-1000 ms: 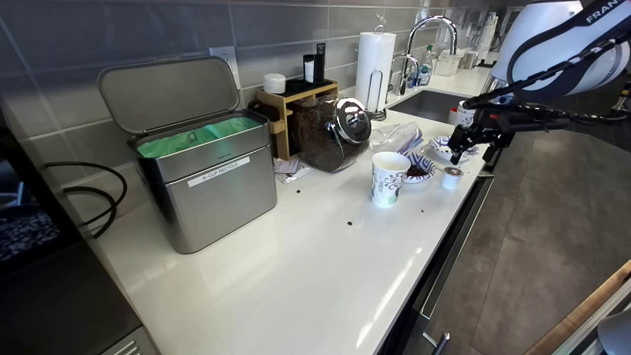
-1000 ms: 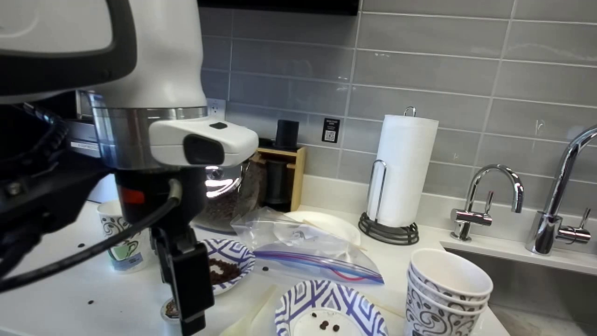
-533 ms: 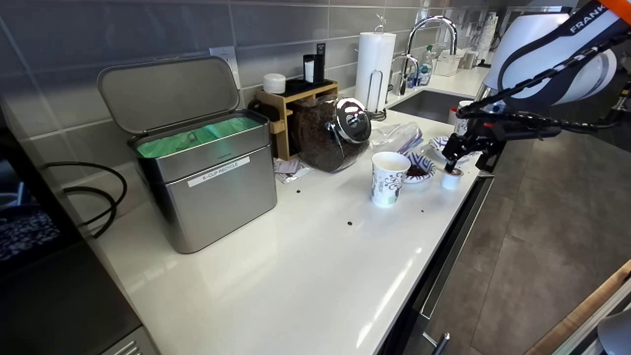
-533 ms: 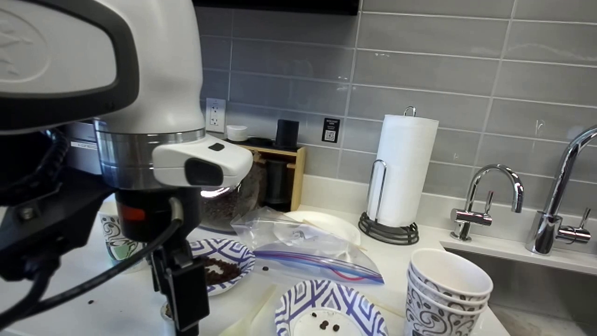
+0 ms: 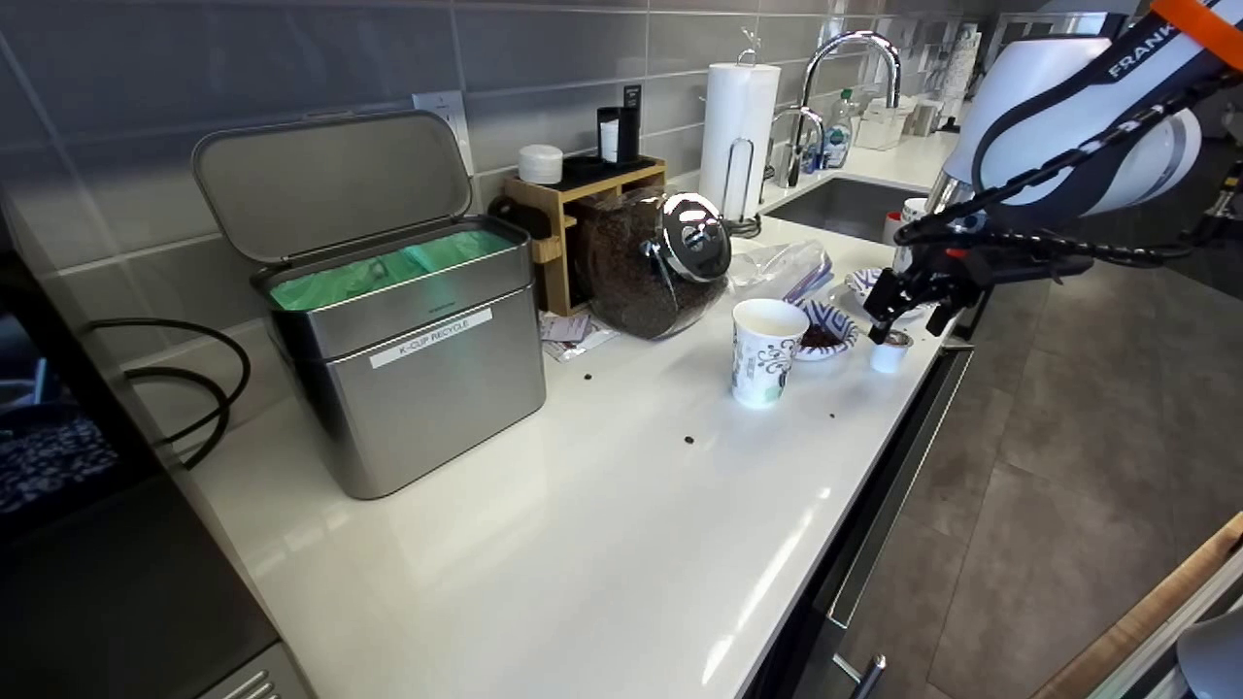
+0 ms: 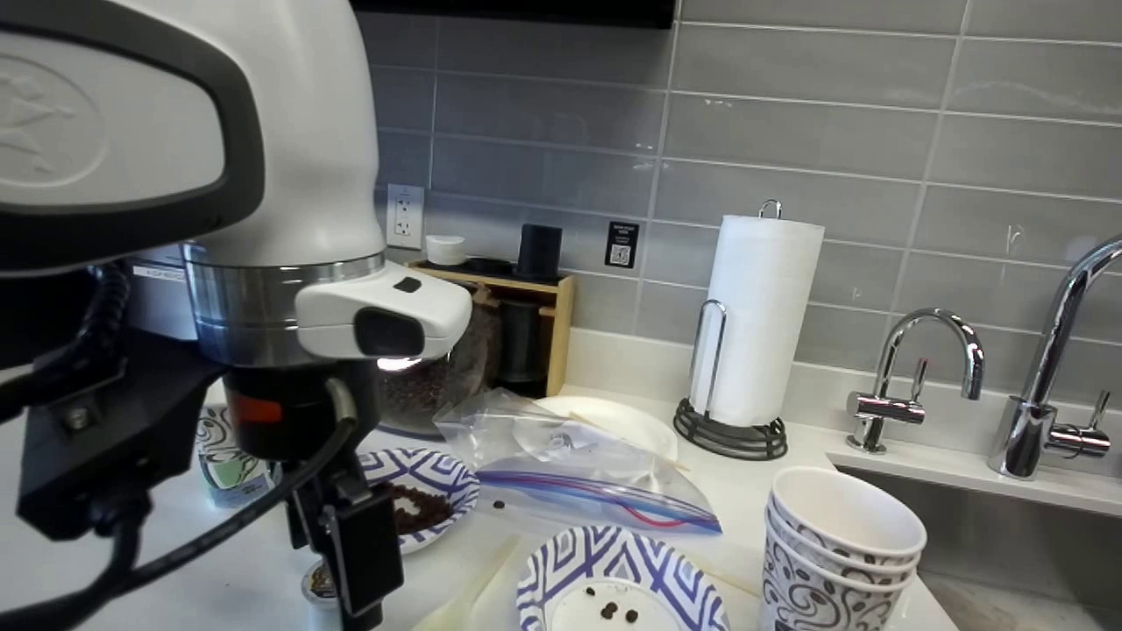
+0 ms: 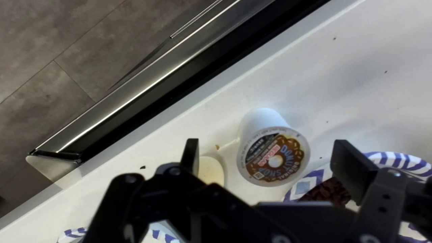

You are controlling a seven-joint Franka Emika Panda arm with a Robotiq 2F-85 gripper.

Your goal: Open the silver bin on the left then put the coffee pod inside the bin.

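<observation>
While the pincer point(image 5: 908, 329) gapes, coffee pod point(image 7: 272, 152) just beneath, upright

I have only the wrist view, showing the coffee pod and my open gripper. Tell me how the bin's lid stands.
Observer: The silver bin has its lid up, as an exterior view shows.
Operator: Name something that stands between it and the pod.
Observer: In an exterior view, a patterned paper cup stands upright between them.
Operator: Read me what is written on the bin.
Observer: Its front label reads K-CUP RECYCLE.
</observation>
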